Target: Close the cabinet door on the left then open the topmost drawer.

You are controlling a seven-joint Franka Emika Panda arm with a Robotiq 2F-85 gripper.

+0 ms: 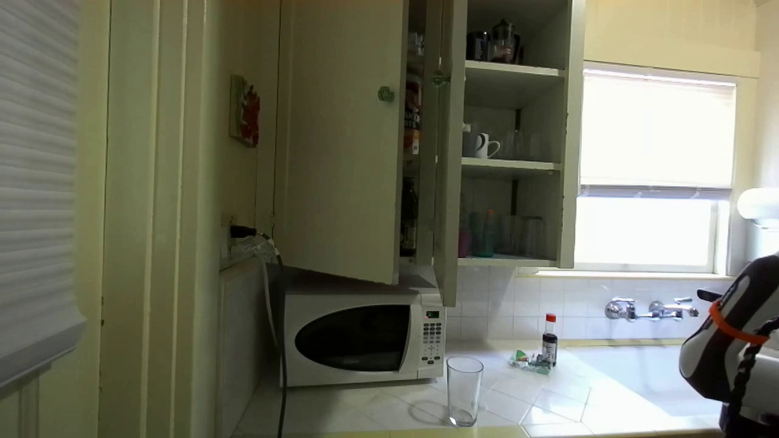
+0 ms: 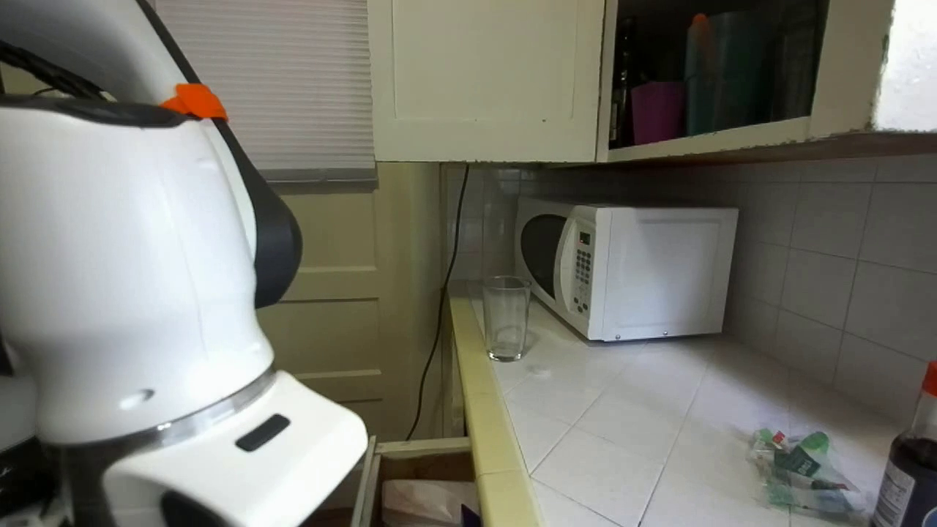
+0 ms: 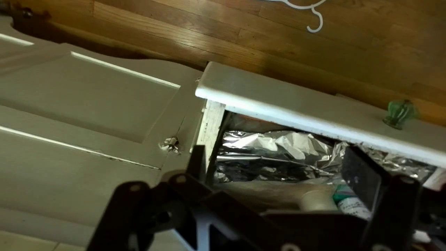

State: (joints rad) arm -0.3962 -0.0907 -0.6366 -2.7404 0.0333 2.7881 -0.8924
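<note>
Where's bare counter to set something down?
Bare: the tiled countertop between the glass, the microwave and the crumpled plastic packet. Crowded: where that packet lies beside the red-capped bottle, and inside the open drawer, where foil lies.

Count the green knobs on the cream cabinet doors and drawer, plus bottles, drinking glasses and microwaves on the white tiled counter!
Green faceted knobs on cream cabinet doors: 2
Green faceted knob on cream drawer: 1
Red-capped dark bottle: 1
Tall clear drinking glass: 1
White boxy microwave: 1
Total: 6
</note>
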